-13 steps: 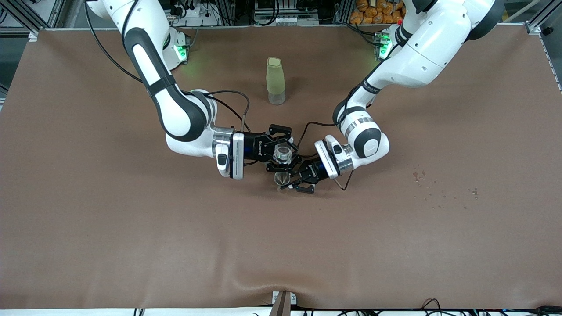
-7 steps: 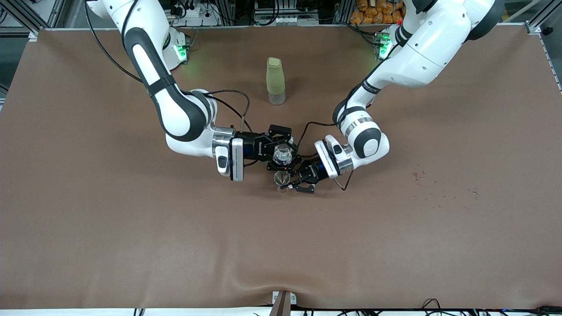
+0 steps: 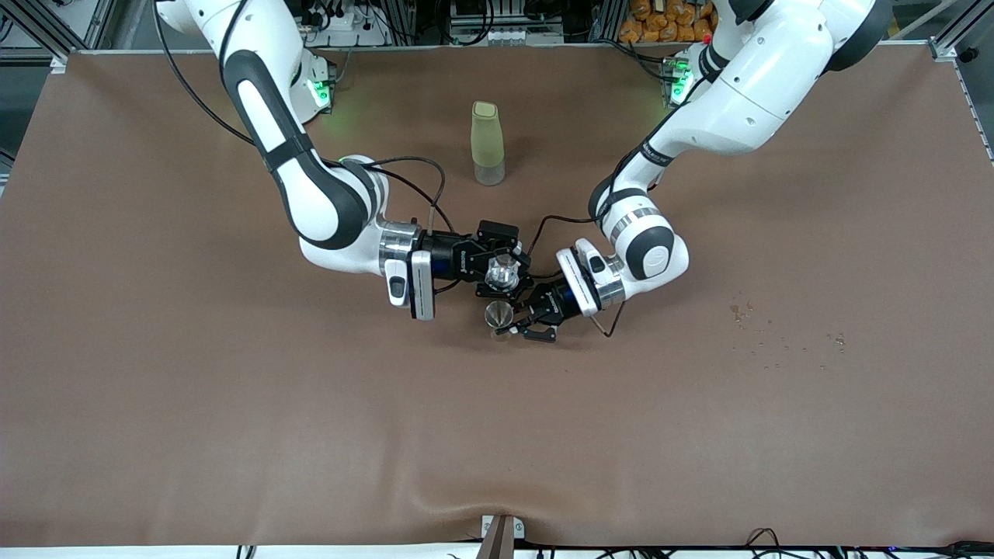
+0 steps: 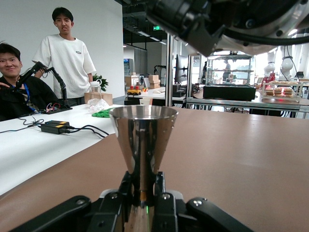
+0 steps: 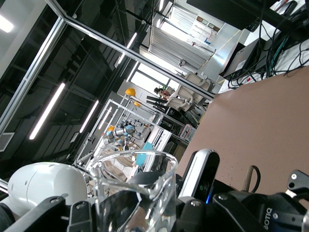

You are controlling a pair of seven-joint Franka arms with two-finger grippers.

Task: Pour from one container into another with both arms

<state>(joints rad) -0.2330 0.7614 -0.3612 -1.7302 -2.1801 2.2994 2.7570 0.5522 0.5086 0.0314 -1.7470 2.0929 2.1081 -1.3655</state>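
While the right gripper (image 3: 503, 273) clamps the tilting glass beaker (image 3: 502, 272) mid-table | left gripper (image 3: 519, 324) grips steel jigger (image 3: 498, 314) | tip slowly, spout over its mouth.

The right arm (image 3: 311, 186), white with dark bands, reaches from its base toward the middle of the tabletop; its black tool (image 3: 503, 268) is clamped on a clear glass beaker (image 3: 502, 271), tilted over a metal cup (image 3: 498, 315). The left arm (image 3: 683, 147), likewise white and banded, bends in from its own end, and its tool (image 3: 512, 324) grips the narrow waist of that shiny, flared metal cup (image 4: 143, 140), which stands upright. The two tools sit just beside each other.
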